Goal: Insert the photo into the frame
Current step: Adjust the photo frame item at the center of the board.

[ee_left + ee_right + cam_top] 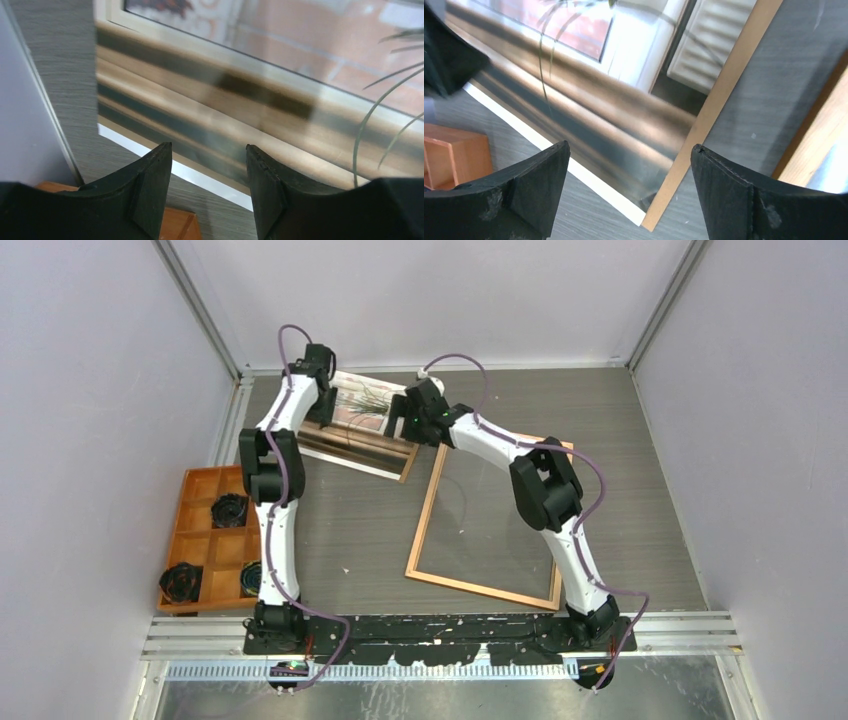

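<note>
Seen from above, the orange tray [196, 502], well left of the frame [424, 515], held three black items [230, 510] in separate compartments. The photo [362, 428] lay face up just beyond the frame's far left corner. The left gripper [320, 405] reached its left end and the right gripper [404, 422] its right end.

In the left wrist view, the jaws stood apart over the photo [260, 100], gripping nothing.

In the right wrist view, the jaws stood wide apart above the photo's corner, beside the frame's rail.

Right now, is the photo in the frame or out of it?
Out. The photo lies flat on the table beside the frame, with one corner near a rail. Only bare table shows inside the frame.
</note>
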Action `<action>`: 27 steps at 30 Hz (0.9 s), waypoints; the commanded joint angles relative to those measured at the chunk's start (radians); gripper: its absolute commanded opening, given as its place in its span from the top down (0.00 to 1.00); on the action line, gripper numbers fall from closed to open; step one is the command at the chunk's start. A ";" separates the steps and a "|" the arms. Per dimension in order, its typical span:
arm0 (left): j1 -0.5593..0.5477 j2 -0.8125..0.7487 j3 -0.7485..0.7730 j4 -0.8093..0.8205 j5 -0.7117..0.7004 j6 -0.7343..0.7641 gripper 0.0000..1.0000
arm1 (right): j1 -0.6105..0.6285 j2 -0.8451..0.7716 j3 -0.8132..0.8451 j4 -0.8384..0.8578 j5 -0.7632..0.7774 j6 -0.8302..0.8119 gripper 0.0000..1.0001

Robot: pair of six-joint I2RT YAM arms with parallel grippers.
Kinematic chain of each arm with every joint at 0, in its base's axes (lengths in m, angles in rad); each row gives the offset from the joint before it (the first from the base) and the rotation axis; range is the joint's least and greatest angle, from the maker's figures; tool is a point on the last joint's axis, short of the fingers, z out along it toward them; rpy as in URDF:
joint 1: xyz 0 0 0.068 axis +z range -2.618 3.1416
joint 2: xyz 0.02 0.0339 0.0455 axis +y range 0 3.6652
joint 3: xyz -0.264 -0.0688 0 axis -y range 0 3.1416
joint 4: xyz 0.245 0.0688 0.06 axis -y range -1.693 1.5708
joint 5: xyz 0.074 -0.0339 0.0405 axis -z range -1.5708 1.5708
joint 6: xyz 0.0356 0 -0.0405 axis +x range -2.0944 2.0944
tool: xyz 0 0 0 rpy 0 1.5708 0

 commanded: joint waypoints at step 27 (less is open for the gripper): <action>-0.069 -0.190 -0.525 0.188 0.037 0.130 0.43 | -0.240 0.428 0.569 0.209 -0.120 -0.145 0.00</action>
